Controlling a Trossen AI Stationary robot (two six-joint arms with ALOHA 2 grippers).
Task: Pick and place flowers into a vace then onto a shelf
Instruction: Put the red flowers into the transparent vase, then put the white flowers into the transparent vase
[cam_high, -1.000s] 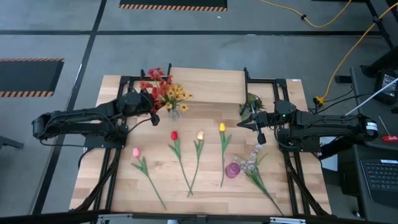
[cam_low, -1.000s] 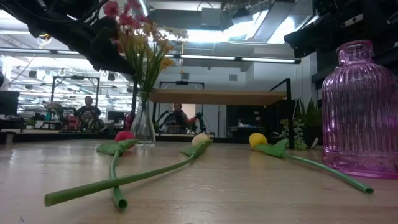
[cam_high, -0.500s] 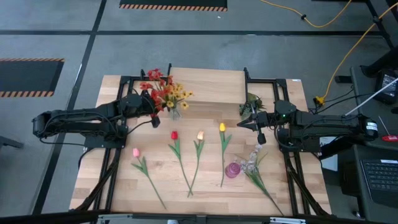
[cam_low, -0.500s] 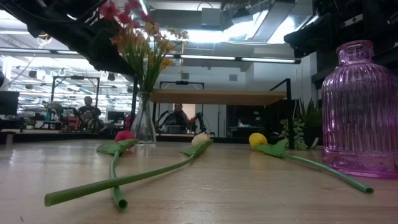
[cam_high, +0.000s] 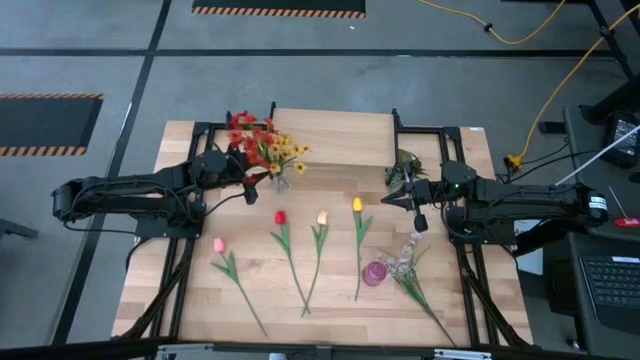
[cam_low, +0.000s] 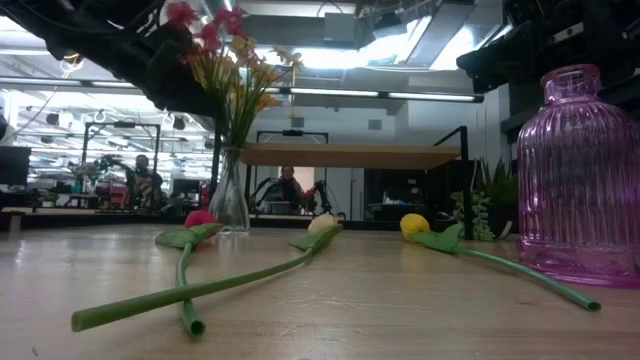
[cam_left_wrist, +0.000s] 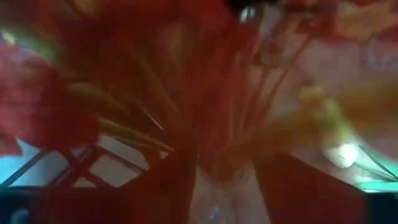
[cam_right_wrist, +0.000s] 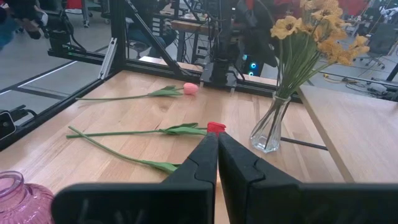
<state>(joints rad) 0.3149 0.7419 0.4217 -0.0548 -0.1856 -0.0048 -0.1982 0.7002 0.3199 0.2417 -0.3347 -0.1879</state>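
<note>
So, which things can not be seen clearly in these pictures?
- Left hand: high view, too small, against the flowers; whether it holds them is unclear.
- Left wrist view: a red blur of flowers fills it.
- Shelf: low view, its top surface is edge-on.
- Pink vase: right wrist view, cut off by the edge.

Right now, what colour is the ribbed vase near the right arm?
The vase is see-through pink-purple glass. It shows best in the low view.

Flowers (cam_high: 262, 148) in clear vase (cam_high: 282, 181), just left-front of shelf (cam_high: 333, 137); four tulips (cam_high: 321, 217) farther front; ribbed vase (cam_high: 374, 272) front-right.
</note>
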